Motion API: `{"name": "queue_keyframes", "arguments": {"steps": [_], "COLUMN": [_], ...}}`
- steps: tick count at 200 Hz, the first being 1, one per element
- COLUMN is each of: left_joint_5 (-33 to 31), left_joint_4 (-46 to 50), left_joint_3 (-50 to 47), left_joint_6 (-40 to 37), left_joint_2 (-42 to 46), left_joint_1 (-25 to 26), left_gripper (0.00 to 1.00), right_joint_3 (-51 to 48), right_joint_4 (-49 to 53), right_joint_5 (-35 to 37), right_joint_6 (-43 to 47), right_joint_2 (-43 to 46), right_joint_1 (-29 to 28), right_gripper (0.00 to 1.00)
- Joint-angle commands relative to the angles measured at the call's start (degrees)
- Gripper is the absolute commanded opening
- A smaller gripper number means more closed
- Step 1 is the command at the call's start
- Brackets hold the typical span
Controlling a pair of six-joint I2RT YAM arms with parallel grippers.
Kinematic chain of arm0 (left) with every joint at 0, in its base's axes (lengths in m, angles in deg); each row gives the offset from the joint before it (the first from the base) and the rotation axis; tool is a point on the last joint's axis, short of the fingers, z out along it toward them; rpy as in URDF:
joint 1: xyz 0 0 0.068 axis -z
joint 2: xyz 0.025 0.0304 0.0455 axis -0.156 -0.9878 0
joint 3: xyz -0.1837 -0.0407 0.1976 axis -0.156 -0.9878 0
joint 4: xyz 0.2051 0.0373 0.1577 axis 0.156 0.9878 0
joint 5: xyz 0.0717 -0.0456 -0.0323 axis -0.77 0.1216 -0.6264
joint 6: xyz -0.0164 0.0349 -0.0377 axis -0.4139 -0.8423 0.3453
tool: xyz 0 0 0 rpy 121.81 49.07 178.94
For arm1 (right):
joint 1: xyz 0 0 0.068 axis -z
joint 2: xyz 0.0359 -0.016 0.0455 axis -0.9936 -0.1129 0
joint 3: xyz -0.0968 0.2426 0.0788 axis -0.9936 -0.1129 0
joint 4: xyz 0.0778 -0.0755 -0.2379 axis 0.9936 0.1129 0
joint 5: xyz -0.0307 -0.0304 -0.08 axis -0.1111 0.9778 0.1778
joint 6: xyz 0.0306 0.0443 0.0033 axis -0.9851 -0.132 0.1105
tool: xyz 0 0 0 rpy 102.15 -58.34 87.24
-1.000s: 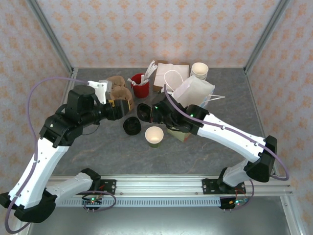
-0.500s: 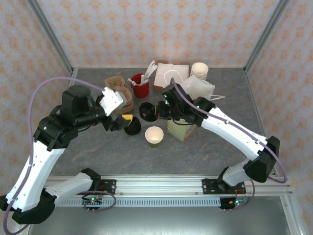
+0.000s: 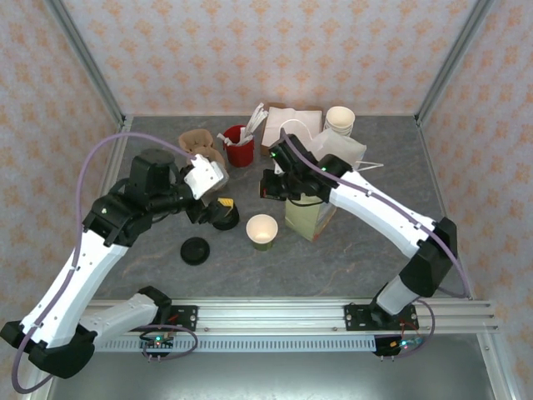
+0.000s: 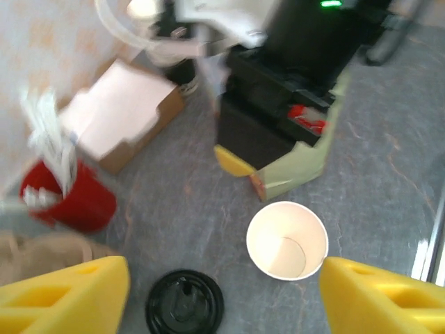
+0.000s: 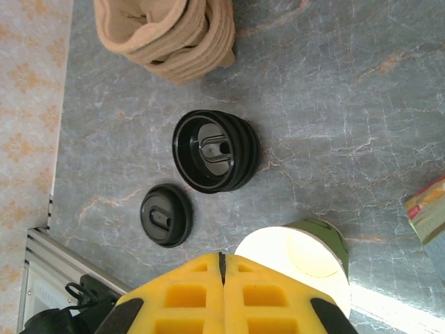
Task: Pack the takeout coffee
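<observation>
While your left gripper [image 4: 224, 278] hung wide open and empty over the lid stack [image 4: 184, 303], your right gripper [image 5: 221, 259] was pressed shut on nothing just above the takeout coffee cup [image 3: 262, 231]. That cup stood lidless on the table [image 3: 333, 262], between the stack and the paper bag [image 3: 312, 218]. With both arms so close, a careless swing could have tipped it. Where your left wrist view ended at the stack, the right wrist view reached a loose lid [image 5: 165, 216] lying near it, apart.
</observation>
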Motion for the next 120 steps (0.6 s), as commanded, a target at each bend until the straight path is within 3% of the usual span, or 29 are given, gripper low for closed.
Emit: {"name": "queue_keyframes", "arguments": {"steps": [1,30,41,65,120], "left_joint_5": [-16.29,-31.9,-34.83,-34.42,-33.57], "left_joint_4": [-6.48,2.23,5.88,8.63,10.22], "left_joint_3": [-4.33,-8.19,-10.48,-18.07,-32.98], "left_joint_6": [20.38,43.88,50.08,60.24,77.88], "left_joint_2": [2.51,2.95,3.81,6.67,9.05], "left_joint_1": [-0.31,-0.58,-0.52,-0.42,-0.42], "left_gripper": [0.66,0.68,0.71,0.81,0.82], "right_joint_3": [1.91,1.36,0.97,0.59,0.85], "right_joint_4": [-0.22,-1.36,-2.04,-2.29,-1.47], "right_joint_5": [-0.08,0.78,0.96,1.97,1.49], "right_joint_6": [0.94,1.2,1.24,1.84,2.81], "right_joint_2": [-0.2,1.16,2.08,4.05,7.38], "right_joint_1": [0.01,0.01,0.01,0.01,0.01], "right_gripper": [0.0,0.0,0.01,0.02,0.06]}}
